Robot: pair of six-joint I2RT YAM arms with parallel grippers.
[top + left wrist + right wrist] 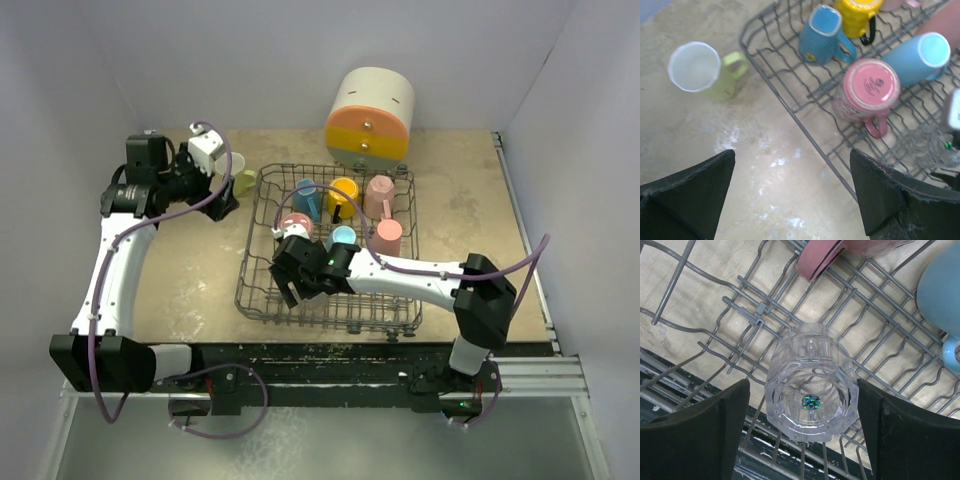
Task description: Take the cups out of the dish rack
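Observation:
The grey wire dish rack (248,248) stands mid-table and holds several mugs: blue (307,200), yellow (343,194), pink (379,194), red-pink (389,236), light blue (344,236) and an upturned pink one (295,224). A lime-yellow mug (245,182) stands upright on the table left of the rack; it also shows in the left wrist view (702,70). My left gripper (792,160) is open and empty above the table beside the rack's rim (790,117). My right gripper (801,390) is open inside the rack, its fingers either side of a clear glass (811,385) without touching it.
A big cream-orange-green cylinder with knobs (370,120) stands behind the rack. White walls close in the table at back and sides. The right arm (420,275) reaches across the rack's near side. Bare tabletop (190,270) lies left of the rack.

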